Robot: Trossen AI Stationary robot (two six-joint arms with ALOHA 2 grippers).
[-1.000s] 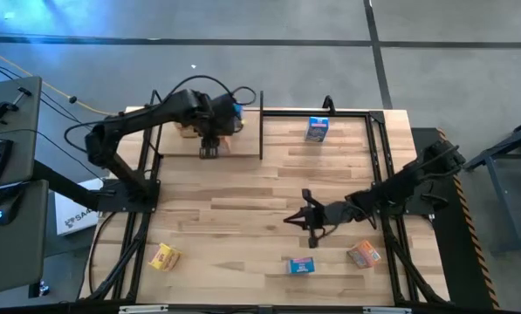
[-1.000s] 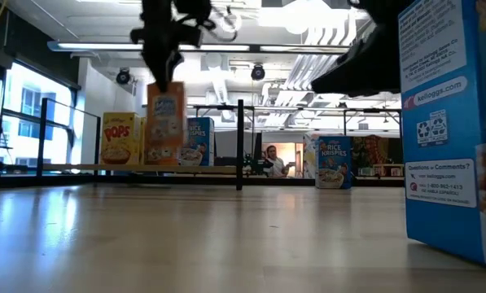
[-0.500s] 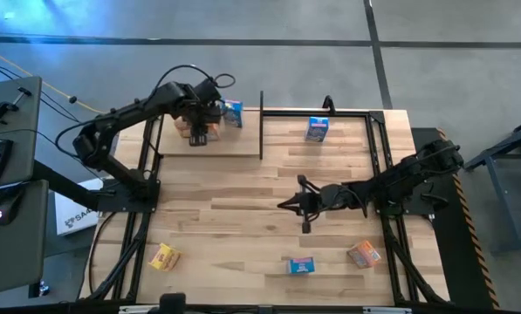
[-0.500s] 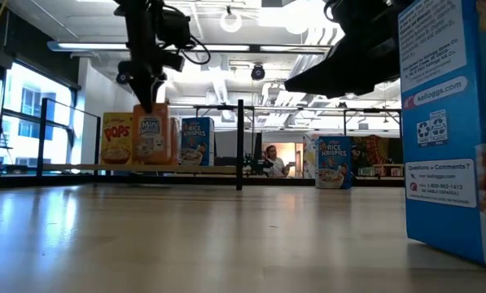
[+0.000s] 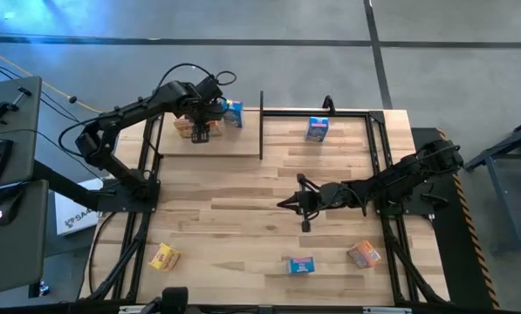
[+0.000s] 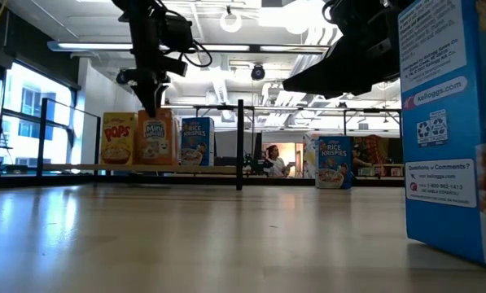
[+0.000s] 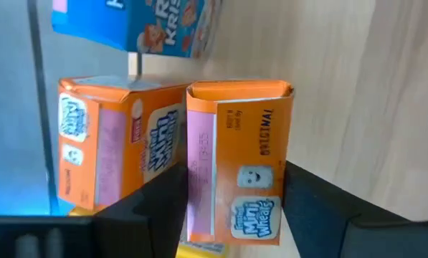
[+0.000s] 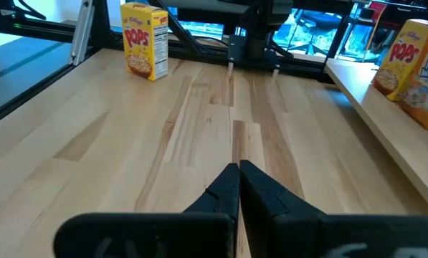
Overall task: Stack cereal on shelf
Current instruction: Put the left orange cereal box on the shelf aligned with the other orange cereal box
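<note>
- The left tool hangs over the shelf at the worktop's far left corner, its two fingers opening at the narrow sides of an orange Mini-Wheats box standing upright.
- Directly beside that box stands a second orange box, and just past it a blue Rice Krispies box. The first box has apparently been set down by this row, so that the cartons pack side by side.
- In the low view the first box's base looks level with the shelf board, next to a yellow Pops box. I judge it is set down on the board.
- The right tool hovers over the bare middle of the worktop, fingers pressed together and gripping nothing. It seems parked clear of the shelf while the left arm works.
- Still off the shelf: a blue box far beyond the right tool, another blue box and an orange box near it on the close side, and a yellow box well apart towards the left.
- Letting go has begun with the box standing on the shelf, though it may tip against its neighbour.
</note>
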